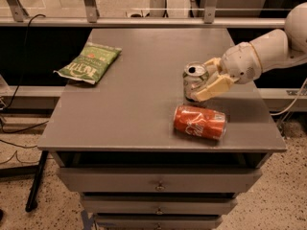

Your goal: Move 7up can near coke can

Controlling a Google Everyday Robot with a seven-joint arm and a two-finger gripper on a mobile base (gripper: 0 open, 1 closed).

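Right now we are opening our gripper point(201, 80) around the 7up can point(192, 78). One of the cream fingers point(216, 86) is in front of it and one is behind, so the can sits snug between them and cannot slip out. It has the silver top up, leaning just a little. It is at the right part of the grey table point(134, 104), just behind the coke can point(199, 122), which lies on its side near the front edge. The two cans are very near, but we cannot tell if they touch. We also cannot tell if the bottom of the 7up can rests on the table or hangs just above it. We think the job is almost done, and what is left is to finish letting go of the can. We should go gently, because a can lying on its side may roll if we bump it. A green chip bag point(89, 62) lies well apart at the back left, out of our way.
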